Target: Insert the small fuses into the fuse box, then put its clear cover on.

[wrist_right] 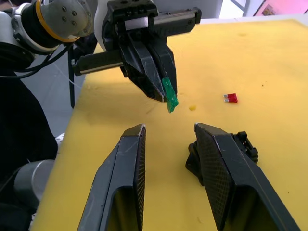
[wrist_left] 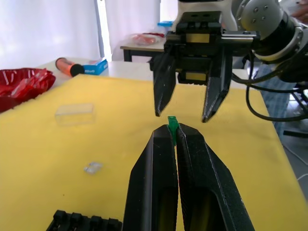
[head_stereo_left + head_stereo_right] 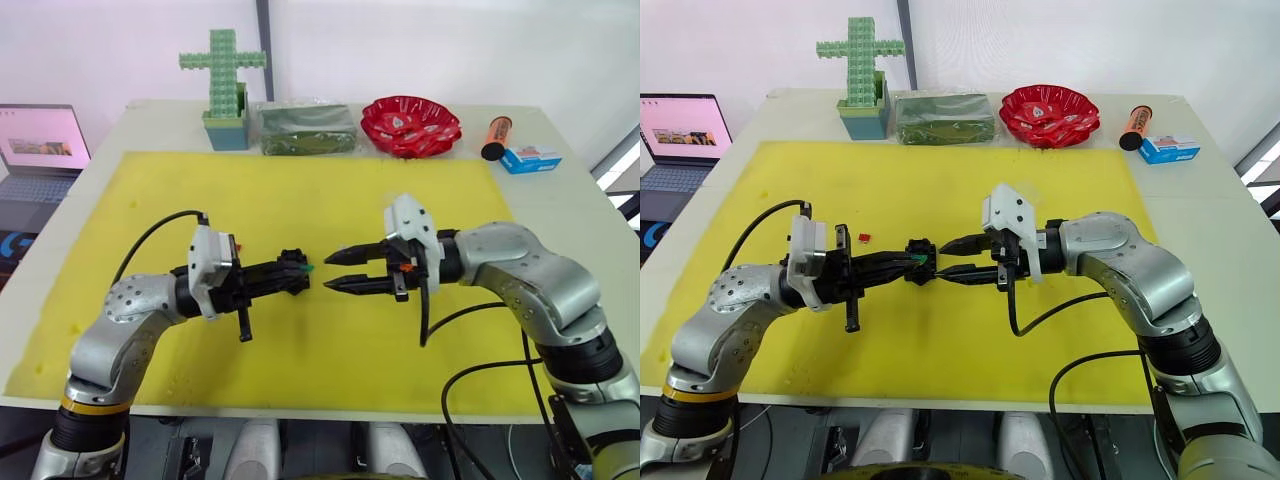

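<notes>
Yellow mat covers most of the pale worktop, both arms reaching in over its middle. Left tool has its fingers pressed together on the green fuse — the piece sticks out just past the fingertips, held off the mat. Right tool faces it tip to tip, fingers spread, the green fuse just ahead of the gap between them and not touching either.

Fuse box lies on the mat just beside one finger of the right tool, below the two sets of tips. Red fuse sits on the mat beyond the box, apart from both tools. Clear cover rests flat on the mat off to the side of the left tool; a pale grey fuse lies nearer — neither touched.
</notes>
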Motion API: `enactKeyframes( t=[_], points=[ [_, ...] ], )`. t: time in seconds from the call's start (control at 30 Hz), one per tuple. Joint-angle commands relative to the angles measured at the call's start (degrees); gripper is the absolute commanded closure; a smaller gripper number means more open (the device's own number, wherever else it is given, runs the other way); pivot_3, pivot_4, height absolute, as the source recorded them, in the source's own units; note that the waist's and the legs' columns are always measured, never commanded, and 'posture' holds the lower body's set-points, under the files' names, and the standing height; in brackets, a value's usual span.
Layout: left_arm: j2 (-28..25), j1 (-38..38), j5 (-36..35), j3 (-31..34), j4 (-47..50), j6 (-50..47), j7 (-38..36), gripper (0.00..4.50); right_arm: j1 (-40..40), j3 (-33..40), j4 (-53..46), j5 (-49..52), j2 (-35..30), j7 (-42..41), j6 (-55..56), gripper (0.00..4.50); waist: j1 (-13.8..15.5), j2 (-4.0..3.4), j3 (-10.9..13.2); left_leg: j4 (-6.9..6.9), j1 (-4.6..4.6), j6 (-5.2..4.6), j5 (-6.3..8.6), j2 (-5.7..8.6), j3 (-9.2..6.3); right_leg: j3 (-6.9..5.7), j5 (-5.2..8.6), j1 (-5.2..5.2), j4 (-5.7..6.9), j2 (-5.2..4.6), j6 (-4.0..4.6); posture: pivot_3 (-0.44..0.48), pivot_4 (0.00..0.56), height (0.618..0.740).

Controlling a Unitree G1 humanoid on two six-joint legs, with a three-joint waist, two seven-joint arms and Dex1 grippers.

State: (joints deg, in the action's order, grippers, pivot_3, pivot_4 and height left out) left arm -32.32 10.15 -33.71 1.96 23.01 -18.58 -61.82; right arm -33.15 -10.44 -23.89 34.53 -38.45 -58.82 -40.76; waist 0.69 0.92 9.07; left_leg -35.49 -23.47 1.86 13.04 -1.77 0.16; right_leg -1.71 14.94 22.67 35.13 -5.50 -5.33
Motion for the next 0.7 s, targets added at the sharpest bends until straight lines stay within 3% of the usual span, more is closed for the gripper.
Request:
enactKeyframes(
  t=[0.03, 0.7],
  points=[
    [-0.3, -0.5, 0.5, -0.4, 0.5, 2.9, -1.2, 4.50, -0.7, 0.7, -1.1, 0.4, 0.8, 0.1, 0.8, 2.84, 0.0, 0.00, 0.0, 0.00, 0.00, 0.00, 0.00, 0.00, 0.00, 0.00, 0.00, 0.00, 0.00, 0.00, 0.00, 0.000, 0.150, 0.740],
    [-1.0, 0.5, 1.4, -2.3, -1.0, 7.4, -2.4, 4.50, 0.7, -0.9, -2.0, -2.0, 0.4, -1.6, 2.6, 2.84, 0.0, 0.00, 0.0, -0.06, 0.00, 0.00, 0.00, -0.03, -0.10, -0.01, -0.01, -0.05, 0.05, 0.11, -0.02, 0.000, 0.150, 0.740]
  ],
)
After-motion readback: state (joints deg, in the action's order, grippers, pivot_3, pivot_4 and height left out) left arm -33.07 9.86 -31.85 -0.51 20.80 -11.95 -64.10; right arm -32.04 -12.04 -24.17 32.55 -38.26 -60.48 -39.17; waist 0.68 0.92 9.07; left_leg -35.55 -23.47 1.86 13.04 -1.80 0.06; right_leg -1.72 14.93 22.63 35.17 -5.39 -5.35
